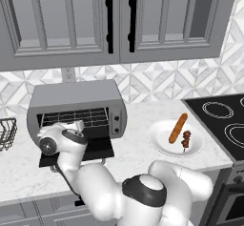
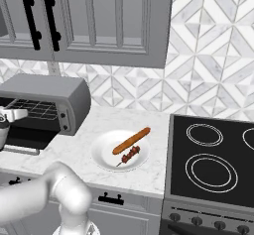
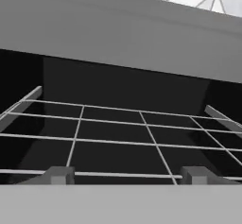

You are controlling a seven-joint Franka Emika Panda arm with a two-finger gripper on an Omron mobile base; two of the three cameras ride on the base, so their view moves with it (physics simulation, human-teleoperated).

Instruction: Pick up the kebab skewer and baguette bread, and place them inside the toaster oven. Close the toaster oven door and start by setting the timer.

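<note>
Toaster oven (image 1: 76, 101): left of centre in the left base view, on the pale counter (image 1: 143, 120), mouth open.
Toaster oven door (image 1: 95, 151): dropped down flat in front of the opening.
Wire rack (image 3: 118, 133): across the middle of the hand view, bare, dark interior behind.
Gripper (image 3: 126, 175): at the oven mouth; fingertips (image 3: 59, 175) set wide apart at the bottom of the hand view, holding nothing.
Plate (image 2: 101, 154): white, centre of the right base view, beside the stove (image 2: 213, 159).
Baguette bread (image 2: 131, 140): lying aslant on the plate.
Kebab skewer (image 2: 130, 155): on the plate, just beside the baguette, towards the lower edge.
</note>
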